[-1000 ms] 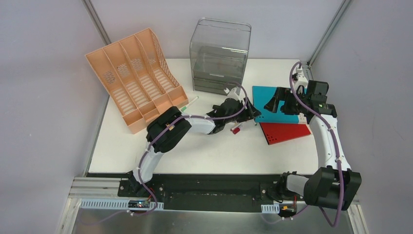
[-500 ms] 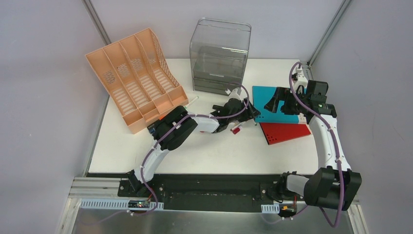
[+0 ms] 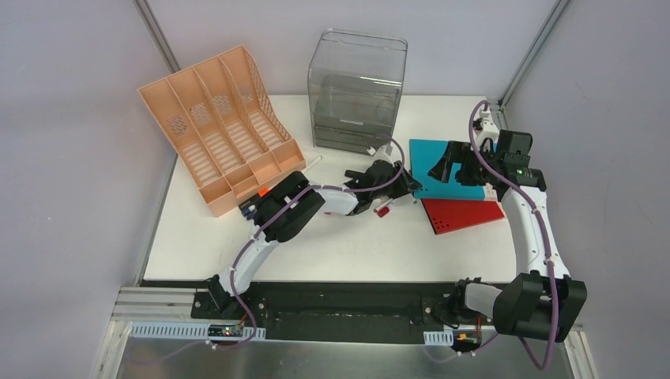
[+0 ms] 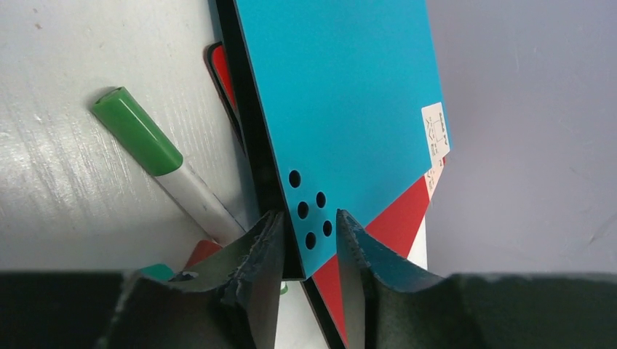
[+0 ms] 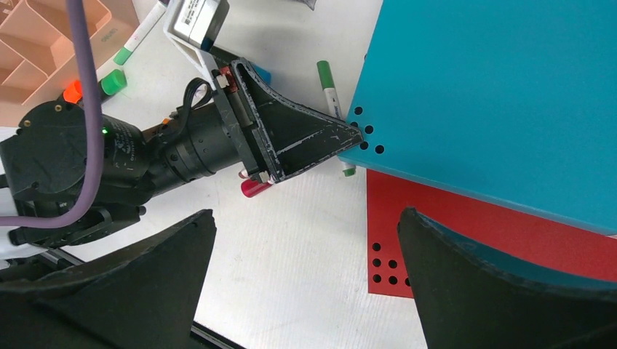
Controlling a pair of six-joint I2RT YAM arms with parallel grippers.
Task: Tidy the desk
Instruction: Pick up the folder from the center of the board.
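The step in hand looks like picking up the teal board [image 4: 342,87] so that it can be filed. The left tool [image 4: 307,218] reaches across to the board's near-left corner, the one punched with small holes. Its two fingers stand on either side of that corner with the board between them. The gap is narrow, but I cannot tell whether they are already pinching it. The right tool [image 5: 305,214] hangs above the board with its fingers spread wide and nothing in them. The next move, as I judge it, calls for a firm clamp on the corner. After that comes a lift that peels the teal board off the red board [image 3: 462,215], which lies partly under it. Then it must be carried left and far to the peach file rack [image 3: 221,118]. A thin edge gripped at one corner may swing or slip. The white tabletop [image 3: 332,253] fills the middle of the overhead view, beyond the black front rail, and carries everything. Counted, there are two boards, one teal and one red. There is one file rack at the far left and one clear grey drawer box [image 3: 355,87] at the far middle. Several markers lie loose: a green-capped one [image 4: 138,131] touching the teal board's left edge, a red-capped one [image 5: 255,187] under the left tool, and green [image 5: 113,81] and orange [image 5: 71,91] caps near the rack. The left arm hides others, so their full number cannot be told.
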